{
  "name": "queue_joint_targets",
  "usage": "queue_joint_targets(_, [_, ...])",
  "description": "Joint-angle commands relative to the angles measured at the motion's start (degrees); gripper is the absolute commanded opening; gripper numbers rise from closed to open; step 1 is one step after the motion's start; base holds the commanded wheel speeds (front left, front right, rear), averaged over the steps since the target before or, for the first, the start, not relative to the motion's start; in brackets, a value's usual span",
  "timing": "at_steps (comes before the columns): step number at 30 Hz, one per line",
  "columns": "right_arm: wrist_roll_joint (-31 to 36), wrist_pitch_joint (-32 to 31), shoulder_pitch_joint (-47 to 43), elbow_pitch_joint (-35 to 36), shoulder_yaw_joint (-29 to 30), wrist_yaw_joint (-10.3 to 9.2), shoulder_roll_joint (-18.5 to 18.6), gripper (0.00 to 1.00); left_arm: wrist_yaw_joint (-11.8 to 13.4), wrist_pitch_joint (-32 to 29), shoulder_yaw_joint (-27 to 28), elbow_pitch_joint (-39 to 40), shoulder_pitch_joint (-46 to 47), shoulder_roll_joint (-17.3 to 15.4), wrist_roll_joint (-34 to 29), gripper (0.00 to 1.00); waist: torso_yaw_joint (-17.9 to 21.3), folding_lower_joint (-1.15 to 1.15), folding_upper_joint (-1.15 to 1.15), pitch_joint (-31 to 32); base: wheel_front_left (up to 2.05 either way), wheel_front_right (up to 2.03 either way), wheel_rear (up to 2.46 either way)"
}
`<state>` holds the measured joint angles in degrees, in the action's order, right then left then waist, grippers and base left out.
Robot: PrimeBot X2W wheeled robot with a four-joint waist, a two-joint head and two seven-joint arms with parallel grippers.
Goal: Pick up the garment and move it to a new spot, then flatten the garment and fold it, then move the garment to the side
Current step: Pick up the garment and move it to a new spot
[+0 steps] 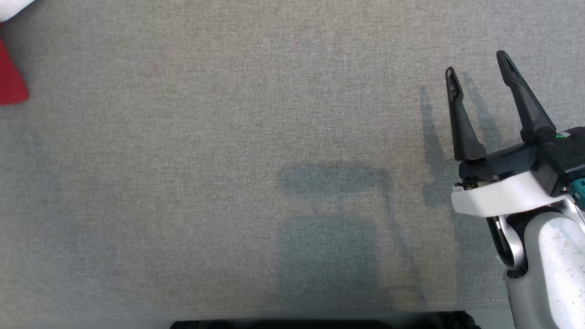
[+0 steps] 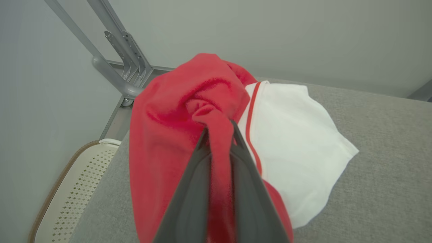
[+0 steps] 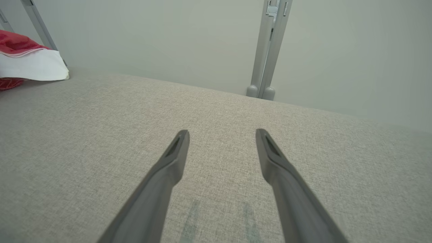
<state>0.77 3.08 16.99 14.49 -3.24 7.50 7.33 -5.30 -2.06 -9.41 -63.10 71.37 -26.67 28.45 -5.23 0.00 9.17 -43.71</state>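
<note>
One garment [image 2: 162, 135], red and white. Two grippers: left gripper [image 2: 219, 128], right gripper [image 1: 476, 62]. One grey fabric-topped table [image 1: 228, 183]. One perforated cream basket [image 2: 74, 189].

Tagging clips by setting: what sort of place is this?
Probably a laundry-folding test bench: grey fabric-covered table, metal frame posts against plain walls, a perforated basket beside it.

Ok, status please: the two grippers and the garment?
Left gripper shut on red-and-white garment. Right gripper open above grey table. Nothing in the way.
</note>
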Motion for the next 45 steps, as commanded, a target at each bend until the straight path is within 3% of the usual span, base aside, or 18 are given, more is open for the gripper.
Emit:
queue_joint_targets(1, [-0.21, 0.59, 0.14, -0.47, -0.07, -0.02, -0.34, 1.00, -0.32, 0.76, -0.25, 0.38, 1.12, -0.91, -0.21, 0.00, 0.10, 0.00, 0.00, 2.13, 0.00, 0.00, 0.00])
queue_joint_targets(13, [-1.84, 4.16, -2.00, -6.86, -0.54, -0.02, -2.71, 1.00, -2.19, 0.88, -7.22, 8.08, 1.57, 1.85, 0.88, 0.00, 1.04, 0.00, 0.00, 13.41, 0.00, 0.00, 0.00])
queue_joint_targets(26, [-3.22, 7.18, -6.34, -11.26, 0.95, -0.02, -4.30, 1.00, -2.22, -5.19, -24.63, 35.59, -6.67, 1.98, 10.98, 0.00, 5.24, 0.00, 0.00, 23.53, 0.00, 0.00, 0.00])
queue_joint_targets(38, [-5.21, 8.28, -8.01, -11.86, 2.17, -0.02, -4.47, 1.00, -2.13, -8.27, -32.56, 52.06, -13.08, 6.05, 16.05, 0.00, 8.95, 0.00, 0.00, 24.89, 0.00, 0.00, 0.00])
queue_joint_targets(45, [-6.48, 9.01, -6.41, -12.66, 0.80, -0.02, -4.48, 1.00, -1.36, -9.49, -34.69, 49.90, -15.37, 6.71, 16.21, 0.00, 10.80, 0.00, 0.00, 22.35, 0.00, 0.00, 0.00])
